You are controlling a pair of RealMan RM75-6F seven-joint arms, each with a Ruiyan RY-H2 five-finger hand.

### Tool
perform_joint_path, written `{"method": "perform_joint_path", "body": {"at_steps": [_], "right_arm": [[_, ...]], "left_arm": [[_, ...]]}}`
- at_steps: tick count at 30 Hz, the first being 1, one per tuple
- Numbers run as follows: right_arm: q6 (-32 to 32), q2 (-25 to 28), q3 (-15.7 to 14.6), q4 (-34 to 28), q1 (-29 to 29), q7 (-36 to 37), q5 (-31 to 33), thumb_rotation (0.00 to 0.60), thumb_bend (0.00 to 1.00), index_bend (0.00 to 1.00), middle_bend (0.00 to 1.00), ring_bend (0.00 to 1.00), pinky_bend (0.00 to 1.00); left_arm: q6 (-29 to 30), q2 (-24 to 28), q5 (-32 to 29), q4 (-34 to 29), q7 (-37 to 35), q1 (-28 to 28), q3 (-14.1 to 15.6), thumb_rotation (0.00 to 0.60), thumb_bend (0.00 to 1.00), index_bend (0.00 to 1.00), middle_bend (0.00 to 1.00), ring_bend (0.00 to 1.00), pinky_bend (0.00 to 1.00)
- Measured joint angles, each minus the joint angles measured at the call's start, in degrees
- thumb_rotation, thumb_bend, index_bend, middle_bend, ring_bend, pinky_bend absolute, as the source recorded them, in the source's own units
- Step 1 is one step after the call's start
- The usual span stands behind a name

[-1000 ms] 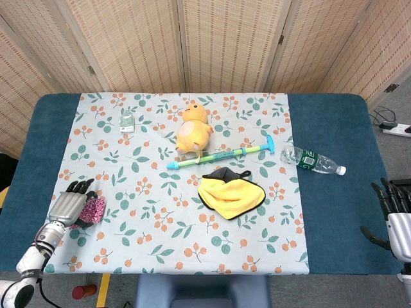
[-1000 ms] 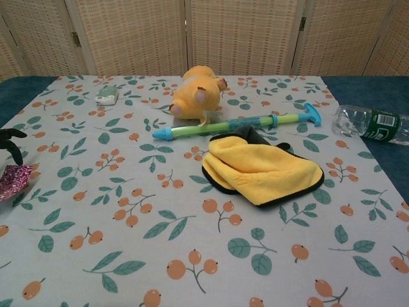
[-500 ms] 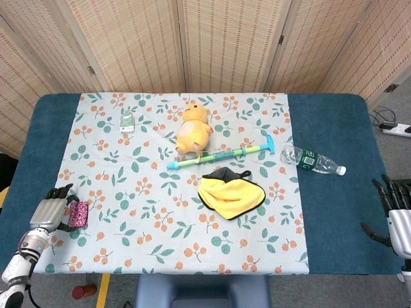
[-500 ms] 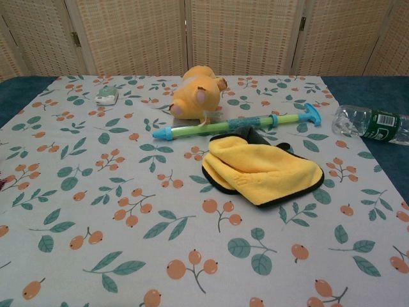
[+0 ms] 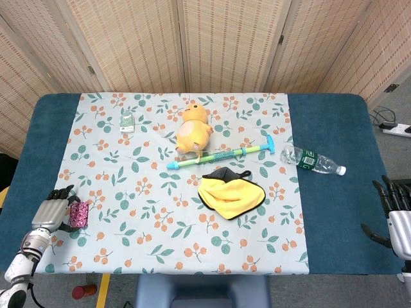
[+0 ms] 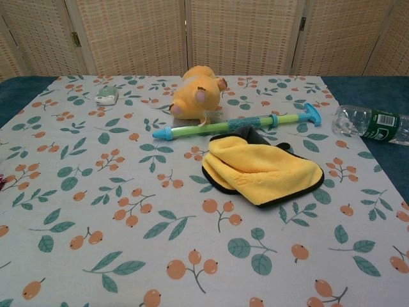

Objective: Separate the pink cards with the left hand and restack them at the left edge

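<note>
The pink patterned cards (image 5: pixel 79 213) sit at the left edge of the floral tablecloth (image 5: pixel 160 244), near the table's front. My left hand (image 5: pixel 51 210) is right beside them on the blue table surface and holds them, its dark fingers curled around their left side. In the chest view only a sliver of pink shows at the left border, and the left hand is out of frame. My right hand (image 5: pixel 396 212) rests at the far right edge of the table, fingers spread and pointing up, holding nothing.
A yellow plush toy (image 5: pixel 192 131) and a green-blue tube (image 5: pixel 221 156) lie mid-table, with a yellow cloth (image 5: pixel 230 194) in front of them. A plastic bottle (image 5: pixel 313 160) lies on the right. A small green-white packet (image 5: pixel 126 122) sits back left.
Over the last second my left hand carried the pink cards leftward to the cloth's left edge and out of the chest view. It has hardly moved in the last half second.
</note>
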Motion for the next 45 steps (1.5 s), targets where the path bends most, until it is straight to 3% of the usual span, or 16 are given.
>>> {"method": "perform_joint_path", "body": {"at_steps": [16, 28, 34, 45], "right_arm": [[-0.07, 0.17, 0.06, 0.21, -0.07, 0.60, 0.35, 0.600, 0.23, 0.00, 0.00, 0.00, 0.00], [-2.51, -0.24, 0.31, 4.14, 0.97, 10.07, 0.85, 0.600, 0.23, 0.00, 0.00, 0.00, 0.00], [-3.41, -1.20, 0.14, 7.02, 1.83, 15.01, -0.37, 0.600, 0.23, 0.00, 0.00, 0.00, 0.00], [-1.20, -2.07, -1.88, 6.93, 1.77, 16.65, -5.10, 0.600, 0.23, 0.00, 0.00, 0.00, 0.00]], "left_arm": [[1.26, 0.96, -0.86, -2.03, -0.24, 0.44, -1.10, 0.600, 0.17, 0.22, 0.00, 0.00, 0.00], [15.45, 3.41, 1.57, -6.93, -7.49, 5.03, -5.57, 0.600, 0.18, 0.22, 0.00, 0.00, 0.00], [22.01, 2.89, 5.28, -9.24, -7.45, 8.14, -4.85, 0.600, 0.18, 0.22, 0.00, 0.00, 0.00], [32.92, 3.21, 13.75, -13.45, -5.12, 14.37, -0.96, 0.600, 0.18, 0.22, 0.00, 0.00, 0.00]]}}
